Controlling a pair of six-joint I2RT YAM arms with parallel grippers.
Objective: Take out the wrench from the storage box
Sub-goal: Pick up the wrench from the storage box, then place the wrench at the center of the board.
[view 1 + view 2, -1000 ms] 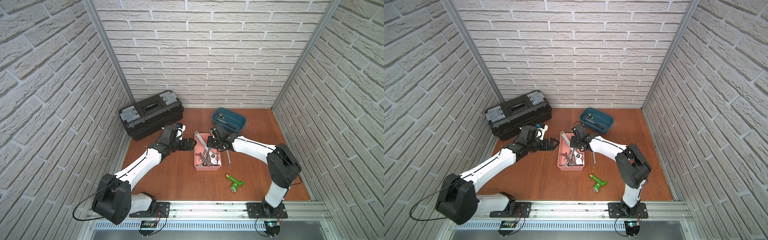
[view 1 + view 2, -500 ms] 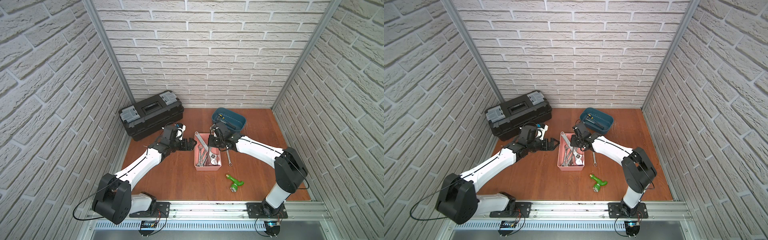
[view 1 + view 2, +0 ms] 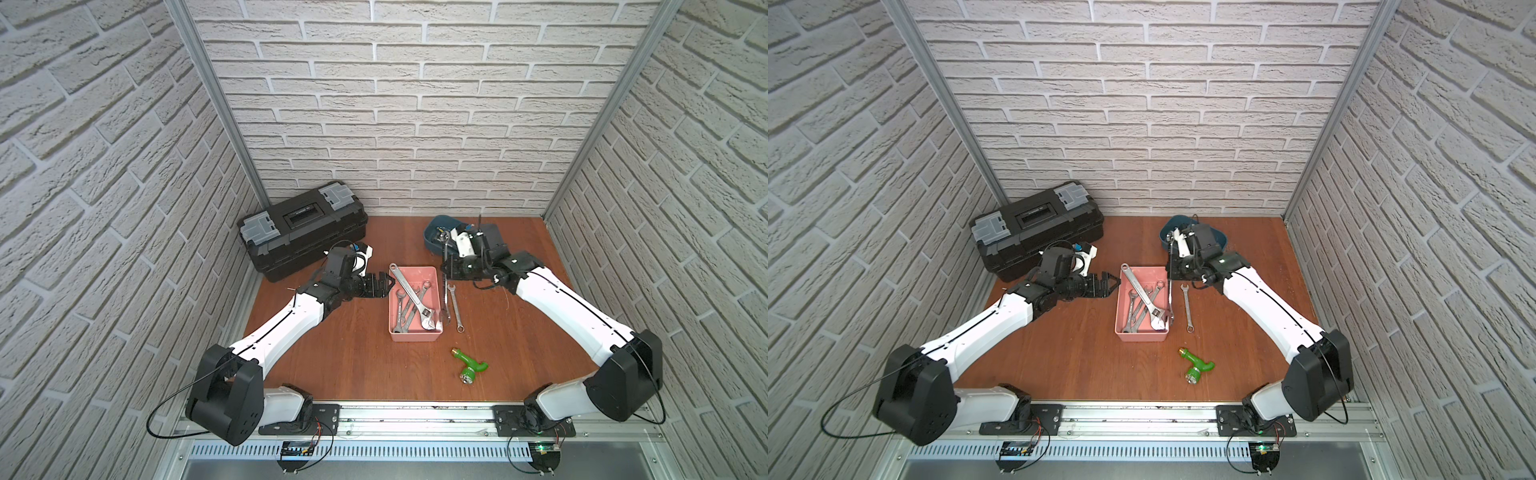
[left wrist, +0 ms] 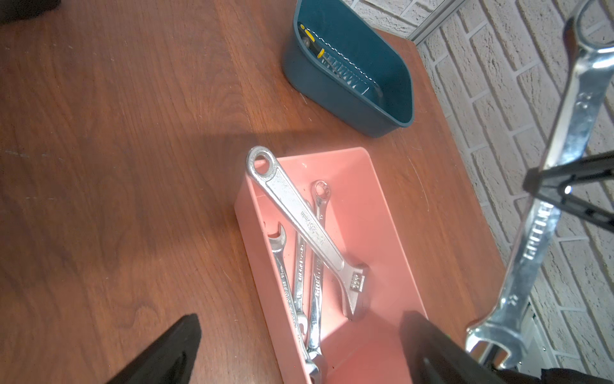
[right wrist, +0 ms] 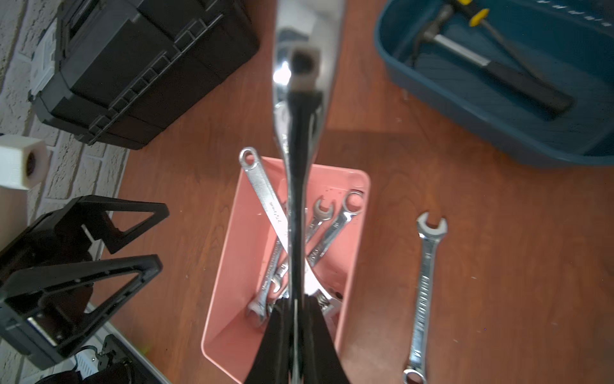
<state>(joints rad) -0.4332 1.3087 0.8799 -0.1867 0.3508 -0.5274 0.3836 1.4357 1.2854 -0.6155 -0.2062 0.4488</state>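
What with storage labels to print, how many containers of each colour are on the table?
Black: 1, the large plastic toolbox with grey latches
Dark blue: 1, the oval plastic tub
Pink: 1, the small rectangular plastic bin
Total: 3

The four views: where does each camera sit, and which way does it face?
Both top views: high at the front, looking down on the table; the left arm and right arm show whole.
Left wrist: on the left arm, looking past its open left end effector at the storage box.
Right wrist: on the right arm, looking along the right end effector, shut on the wrench.
Shared: all show the storage box and blue tub.
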